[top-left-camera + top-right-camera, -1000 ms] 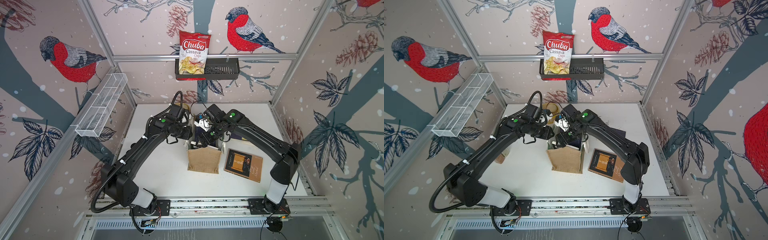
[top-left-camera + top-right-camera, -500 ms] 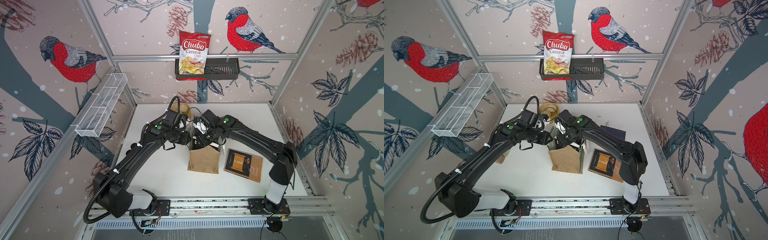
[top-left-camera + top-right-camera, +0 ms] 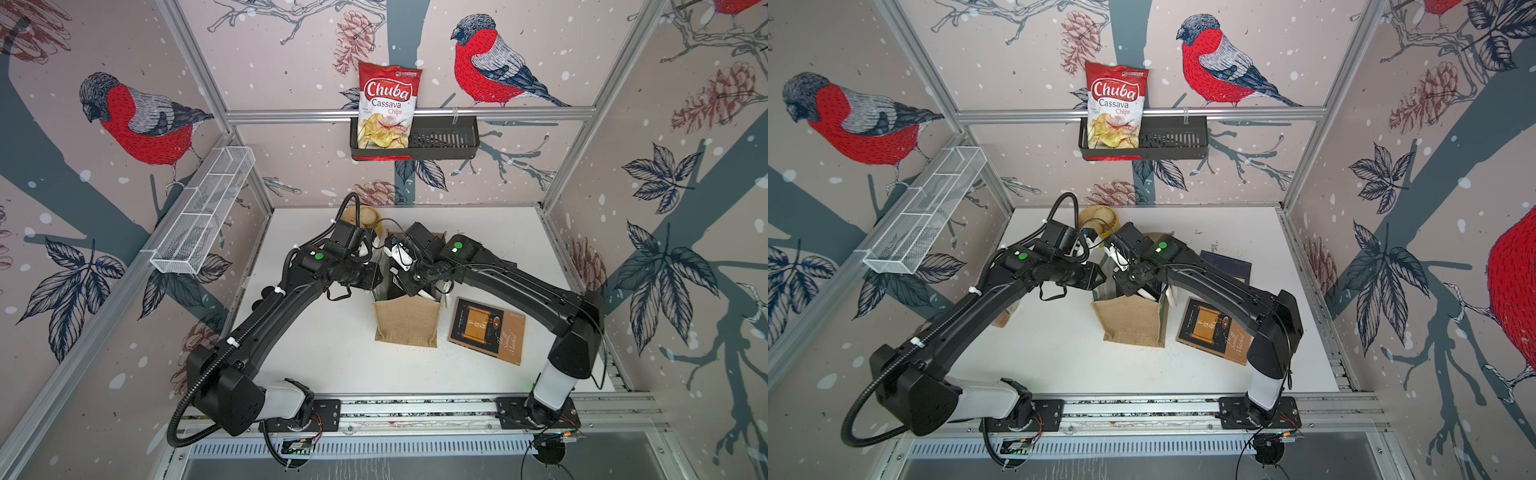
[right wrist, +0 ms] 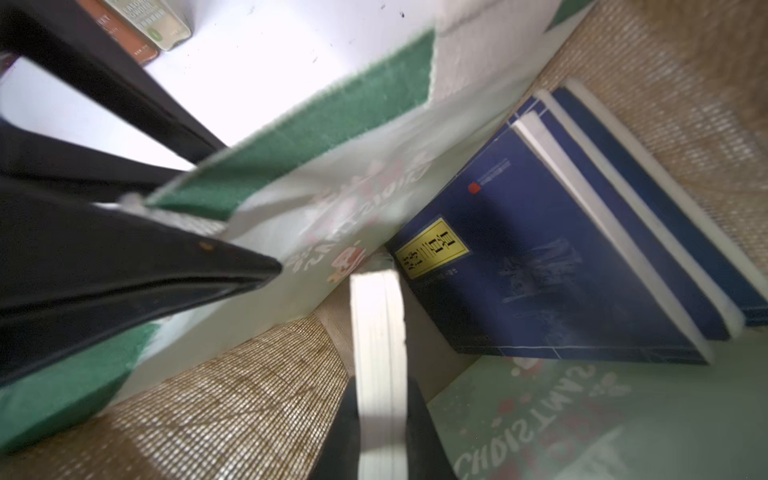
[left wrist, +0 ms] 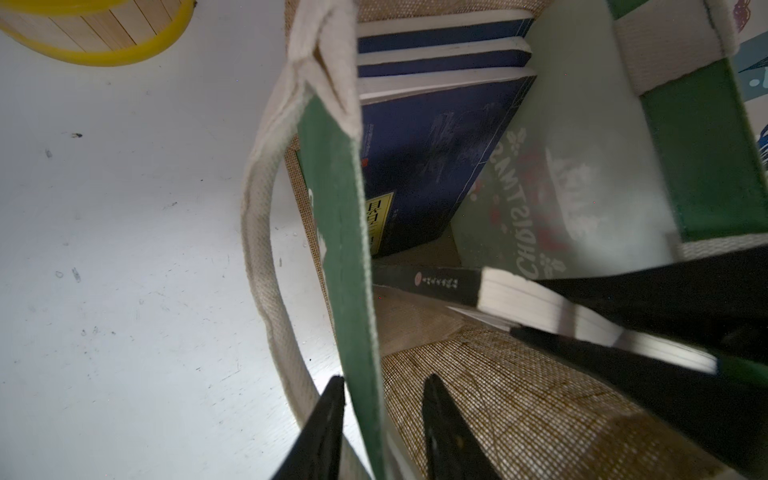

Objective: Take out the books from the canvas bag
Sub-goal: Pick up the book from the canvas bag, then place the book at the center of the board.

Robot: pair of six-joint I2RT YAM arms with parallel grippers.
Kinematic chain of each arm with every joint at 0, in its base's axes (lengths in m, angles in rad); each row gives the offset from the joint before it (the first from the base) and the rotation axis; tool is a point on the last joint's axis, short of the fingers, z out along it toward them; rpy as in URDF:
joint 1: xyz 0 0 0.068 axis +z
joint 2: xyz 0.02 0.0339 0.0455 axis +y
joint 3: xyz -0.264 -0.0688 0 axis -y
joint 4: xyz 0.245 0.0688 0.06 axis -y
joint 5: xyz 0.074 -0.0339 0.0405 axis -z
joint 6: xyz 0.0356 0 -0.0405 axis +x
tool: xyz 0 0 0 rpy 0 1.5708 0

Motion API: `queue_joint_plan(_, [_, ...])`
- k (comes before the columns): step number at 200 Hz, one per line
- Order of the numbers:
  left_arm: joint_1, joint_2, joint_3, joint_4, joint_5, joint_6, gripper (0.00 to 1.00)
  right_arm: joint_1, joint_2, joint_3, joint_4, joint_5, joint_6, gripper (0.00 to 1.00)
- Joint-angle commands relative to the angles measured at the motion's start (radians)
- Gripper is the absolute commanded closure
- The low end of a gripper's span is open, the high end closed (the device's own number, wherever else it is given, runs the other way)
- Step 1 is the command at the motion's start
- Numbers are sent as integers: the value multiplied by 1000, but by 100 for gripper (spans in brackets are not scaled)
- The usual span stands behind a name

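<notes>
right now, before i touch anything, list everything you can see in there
canvas bag: one, tan and green, centre of table
navy books: three, navy, leaning inside the bag
black book: one, black spine, inside the bag
scroll book: one, brown-black and orange, flat beside the bag
loose navy book: one, navy, past the scroll book
chips bag: one, red and white, in black wall basket
wire basket: one, white, on side wall
wooden tub: one, yellow-rimmed, back of table
left gripper: one, black, astride the bag's green rim
right gripper: one, black, shut on the black book
</notes>
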Motion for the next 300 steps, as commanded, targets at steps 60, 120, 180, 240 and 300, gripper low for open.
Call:
queue_joint_plan(60, [0,13,10,8,-3,7,65,-13,-25,65,13,86,57,92])
queue_joint_plan(120, [1,20,23,6,-6,21,65,-113,-116,181,50,79,148,92])
queue_joint_plan(180, [1,31,28,3,-14,34,63,-260,-237,171,174,-21,263,92])
queue_joint_plan(240, [0,72,57,2,-19,53,63,-454,-358,26,457,-175,428,94])
queue_joint_plan(300, [0,76,84,0,-89,41,60,-669,-455,-134,663,-187,552,93])
